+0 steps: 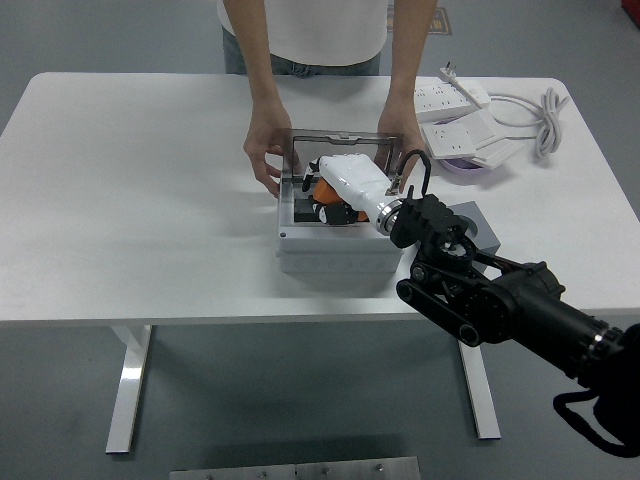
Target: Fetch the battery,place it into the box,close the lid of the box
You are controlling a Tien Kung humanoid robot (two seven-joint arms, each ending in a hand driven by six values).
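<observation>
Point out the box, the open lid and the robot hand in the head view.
box [340, 252]: head view, on its grey front wall.
lid [335, 137]: head view, on the top edge of the raised clear lid.
right robot hand [352, 178]: head view, on the white back of the hand inside the box.

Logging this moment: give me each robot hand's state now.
Left hand: not in view.
Right hand: inside the open box, fingers around an orange object.
</observation>
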